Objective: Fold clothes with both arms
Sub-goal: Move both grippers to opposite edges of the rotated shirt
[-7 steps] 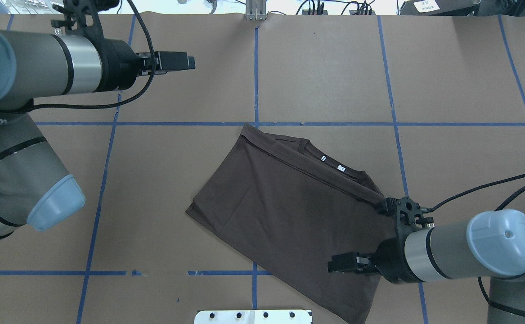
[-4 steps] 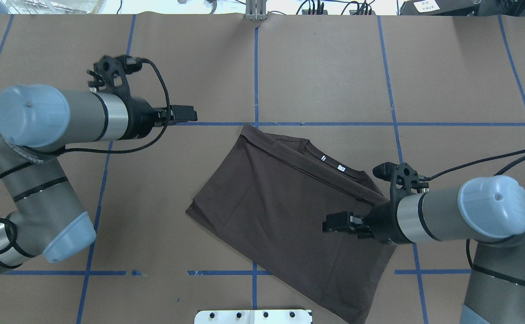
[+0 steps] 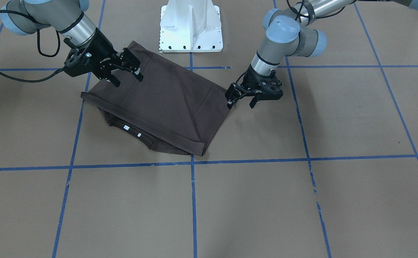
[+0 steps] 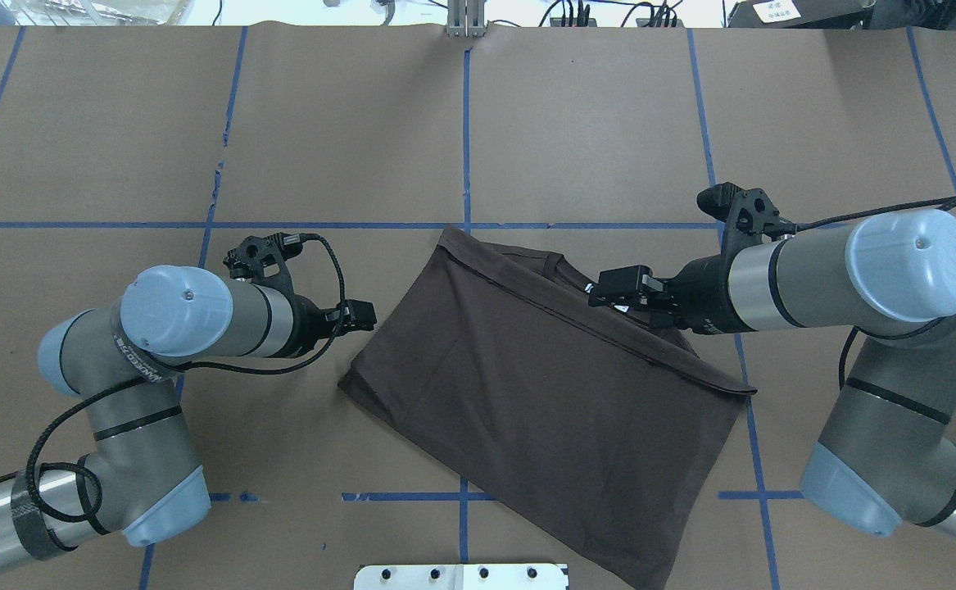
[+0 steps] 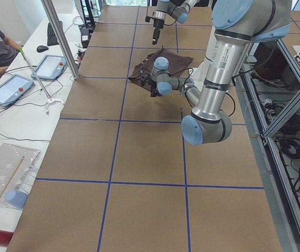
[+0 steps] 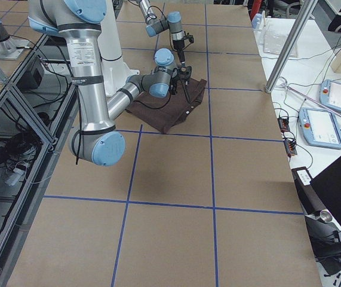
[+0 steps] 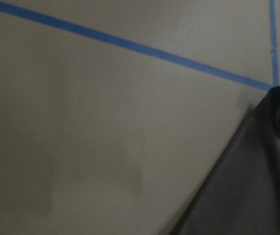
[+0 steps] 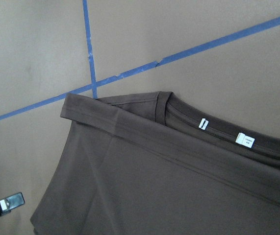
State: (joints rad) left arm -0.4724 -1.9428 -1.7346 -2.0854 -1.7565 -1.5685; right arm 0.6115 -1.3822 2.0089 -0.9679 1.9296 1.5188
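Brown paper-covered table (image 4: 576, 123), gridded with blue tape, carries a folded dark brown-grey short-sleeved T-shirt (image 4: 527, 393) lying askew at centre. The left black two-finger gripper (image 3: 240, 104) hovers beside its corner, jaws apart and empty. Farther off, the right black gripper (image 3: 129, 80) hangs above the collar side, spread wide and empty.

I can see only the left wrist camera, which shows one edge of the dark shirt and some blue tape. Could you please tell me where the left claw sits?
Observer: The left claw is open, beside the T-shirt at its edge on the robot's left, over bare table.
Operator: Thank you. And the right claw?
Observer: The right claw is open too. It hovers over the shirt near the collar and holds nothing.
Operator: Is the shirt folded at all?
Observer: Partly. A folded panel covers the body, and the collar with its white neck tag shows along one edge.
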